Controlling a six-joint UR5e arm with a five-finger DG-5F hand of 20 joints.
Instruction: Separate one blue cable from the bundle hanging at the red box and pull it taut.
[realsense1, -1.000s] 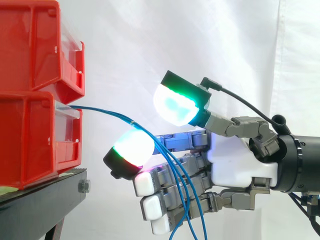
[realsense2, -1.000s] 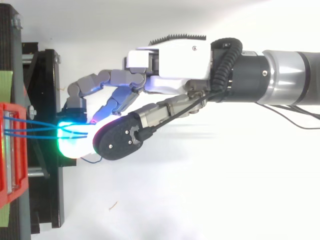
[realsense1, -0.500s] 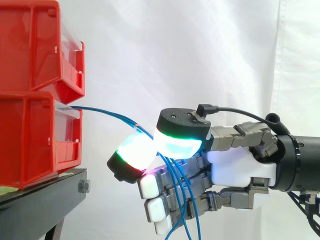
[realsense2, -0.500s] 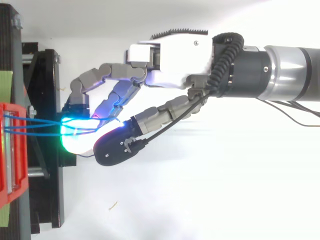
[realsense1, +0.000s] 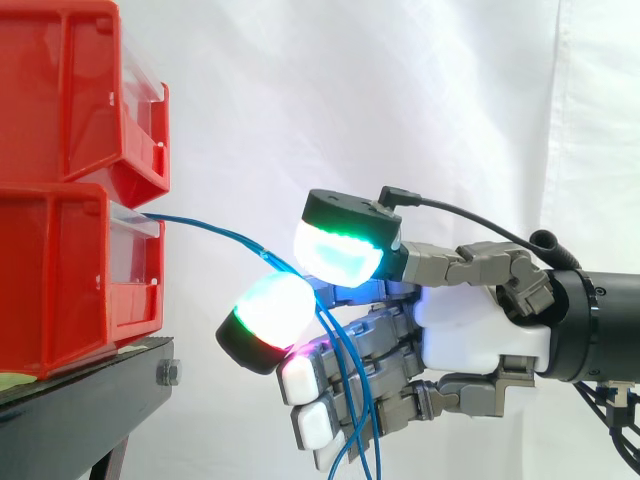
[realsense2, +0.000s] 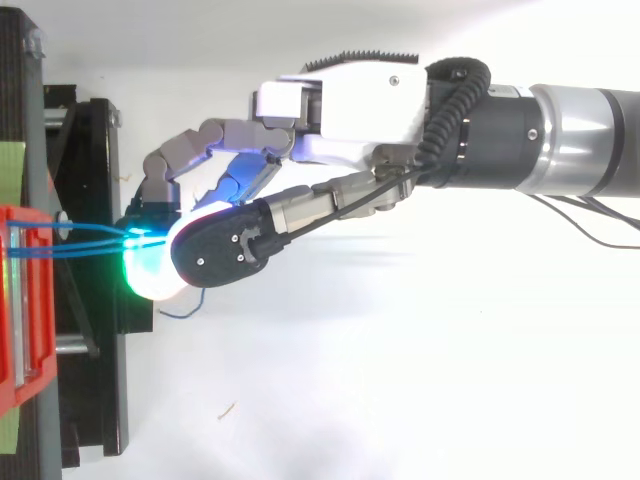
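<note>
White cloth curtain | hand curls round thin blue cables

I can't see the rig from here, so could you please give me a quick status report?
Hand closed around blue cables, thumb over finger. Several strands together, curving from lower red bin, not taut. Nothing in the way.

White robot hand, grey fingers, glowing pads

Hand pinches blue cables running from the lower red bin.
</note>
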